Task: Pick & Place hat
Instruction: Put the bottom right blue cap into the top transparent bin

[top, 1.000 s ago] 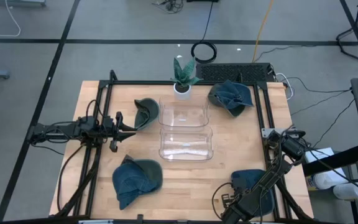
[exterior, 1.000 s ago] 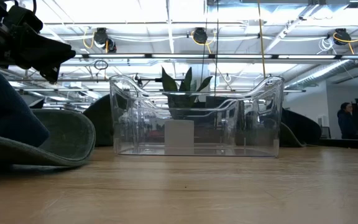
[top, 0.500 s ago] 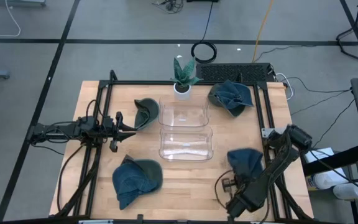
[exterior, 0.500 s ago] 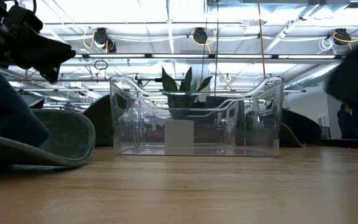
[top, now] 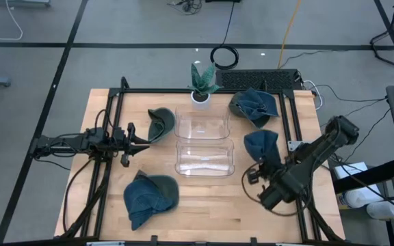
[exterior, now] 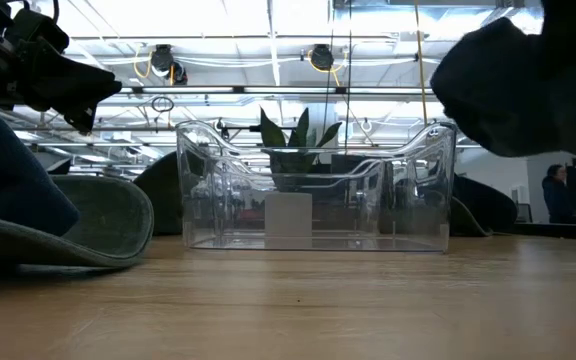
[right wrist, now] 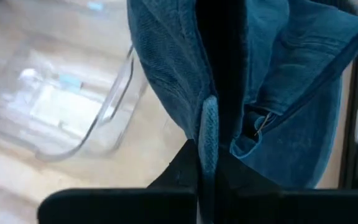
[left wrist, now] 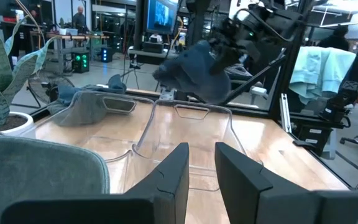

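Observation:
My right gripper (top: 257, 171) is shut on a blue denim hat (top: 260, 145), which hangs in the air just right of the nearer clear bin (top: 204, 157). The low view shows that hat (exterior: 528, 85) high above the tabletop; in the left wrist view it (left wrist: 194, 68) hovers beyond the bins. My left gripper (top: 142, 140) waits open at the table's left, its fingers (left wrist: 201, 165) pointing at the bins, next to a grey-green hat (top: 161, 123) that lies on the table. My right gripper pinches a folded edge of the blue hat (right wrist: 209, 134) between its two fingers. The cloth bunches in several layers around them. The hat is lifted clear of the table, and its crown (right wrist: 272, 87) spreads out beyond the fingertips.
A second clear bin (top: 202, 126) stands behind the nearer one. Another blue hat (top: 149, 198) lies near the table's near-left corner, and one more (top: 254, 106) at the far right. A potted plant (top: 202, 82) sits at the far edge. Black frame rails (top: 289, 119) run along both sides.
My right gripper has carried the blue hat from the table's near-right corner toward the far edge and slightly left, and upward. The hat lay on the table then; now it is lifted clear beside the nearer bin. The left arm has kept still.

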Motion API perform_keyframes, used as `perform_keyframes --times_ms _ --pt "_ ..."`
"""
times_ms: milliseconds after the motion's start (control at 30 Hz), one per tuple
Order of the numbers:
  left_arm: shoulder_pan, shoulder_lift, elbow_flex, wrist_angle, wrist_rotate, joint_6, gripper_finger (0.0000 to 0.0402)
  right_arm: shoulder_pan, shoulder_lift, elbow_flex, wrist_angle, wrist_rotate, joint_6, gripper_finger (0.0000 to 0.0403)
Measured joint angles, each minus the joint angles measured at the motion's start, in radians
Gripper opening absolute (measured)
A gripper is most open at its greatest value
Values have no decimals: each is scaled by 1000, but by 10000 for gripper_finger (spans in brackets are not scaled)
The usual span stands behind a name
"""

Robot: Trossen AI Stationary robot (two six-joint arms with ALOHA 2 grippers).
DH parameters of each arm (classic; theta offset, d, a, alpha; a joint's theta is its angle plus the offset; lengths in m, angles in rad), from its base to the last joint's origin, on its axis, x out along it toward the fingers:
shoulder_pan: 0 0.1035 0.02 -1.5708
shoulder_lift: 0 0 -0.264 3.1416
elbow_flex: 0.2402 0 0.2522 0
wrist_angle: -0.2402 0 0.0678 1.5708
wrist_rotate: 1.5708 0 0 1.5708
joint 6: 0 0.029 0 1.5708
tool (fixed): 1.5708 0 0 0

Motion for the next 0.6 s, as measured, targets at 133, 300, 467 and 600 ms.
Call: perform_keyframes --times_ms 133,300,467,600 --pt "0 0 0 1 0 0 88 -30 -73 -45 1 111 -66 0" --pt "0 0 0 2 0 0 88 -77 -161 -91 1 253 -163 0" --pt "0 0 0 2 0 0 88 -149 -252 -129 1 387 -297 0" --pt "0 0 0 2 0 0 88 -212 -316 -135 13 478 -475 0"
